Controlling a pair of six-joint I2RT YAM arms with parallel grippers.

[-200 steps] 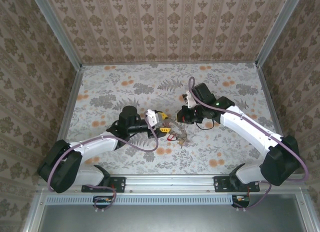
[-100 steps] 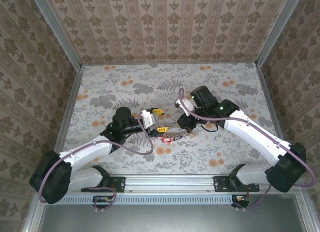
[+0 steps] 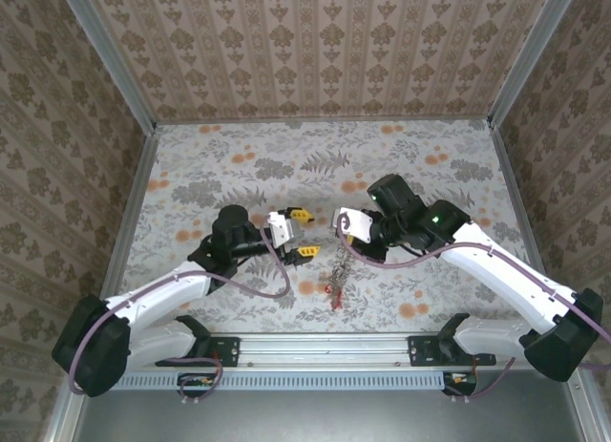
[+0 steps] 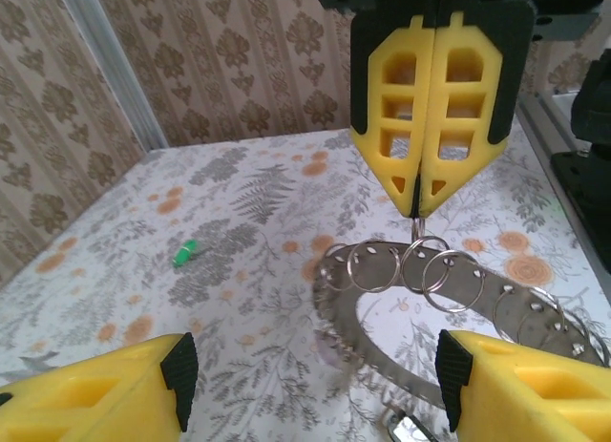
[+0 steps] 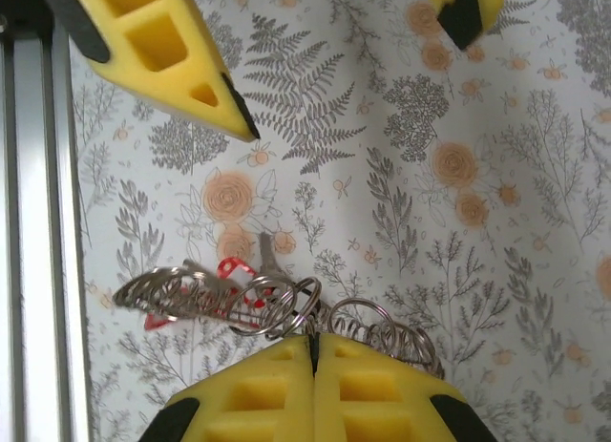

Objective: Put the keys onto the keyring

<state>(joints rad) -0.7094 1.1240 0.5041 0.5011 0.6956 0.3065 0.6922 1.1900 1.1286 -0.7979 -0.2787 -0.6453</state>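
The keyring (image 4: 377,313), a broad flat metal ring with small split rings through holes at its edge, hangs above the floral table. My right gripper (image 4: 417,208) is shut on one of those split rings. From above, the keyring (image 3: 339,263) dangles below the right gripper (image 3: 340,232), with a red key (image 3: 333,292) at its bottom. The red key (image 5: 234,273) also hangs on the keyring (image 5: 205,296) just past my right gripper (image 5: 313,339). My left gripper (image 3: 307,234) stands open just left of the ring, its jaws wide with nothing between them. A green key (image 4: 184,252) lies on the table.
The floral cloth (image 3: 239,165) covers the table, which has patterned walls on three sides. A metal rail (image 3: 325,345) runs along the near edge and shows in the right wrist view as the rail (image 5: 33,222). Another key's metal tip (image 4: 412,429) shows under the ring.
My left gripper has opened, let go of the keyring and risen a little. My right gripper has carried the ring nearer, and it now hangs straight down.
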